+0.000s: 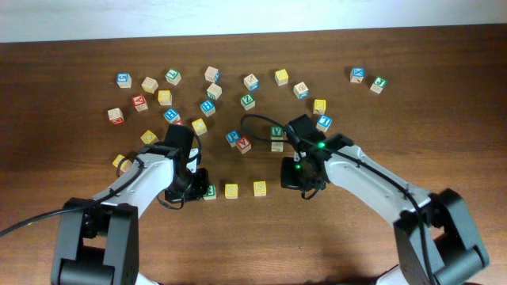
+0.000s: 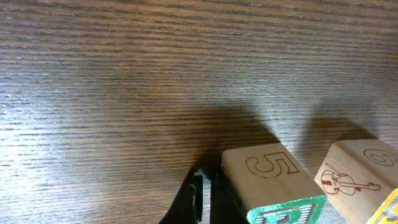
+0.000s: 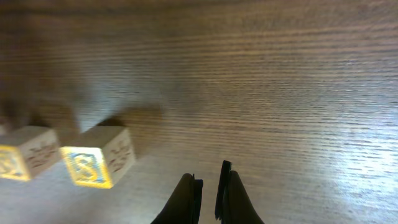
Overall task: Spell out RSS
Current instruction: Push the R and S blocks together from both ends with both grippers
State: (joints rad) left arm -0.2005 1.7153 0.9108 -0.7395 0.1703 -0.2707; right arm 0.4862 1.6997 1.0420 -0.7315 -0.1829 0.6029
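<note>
Three cubes stand in a row on the table's near middle: the green-framed R cube (image 1: 209, 191), then two yellow S cubes (image 1: 230, 191) (image 1: 260, 188). My left gripper (image 1: 192, 184) sits low just left of the R cube, touching or nearly touching it. In the left wrist view the fingers (image 2: 206, 198) are nearly together with nothing between them, the R cube (image 2: 273, 183) right beside them and a yellow cube (image 2: 356, 177) beyond. My right gripper (image 1: 296, 179) is right of the row. Its fingers (image 3: 209, 185) are nearly together and empty, apart from the S cubes (image 3: 99, 158) (image 3: 22, 157).
Many other alphabet cubes lie scattered across the far half of the table, such as a red one (image 1: 243, 145), a green one (image 1: 276, 132) and a yellow one (image 1: 199, 127). A yellow cube (image 1: 120, 161) lies left of my left arm.
</note>
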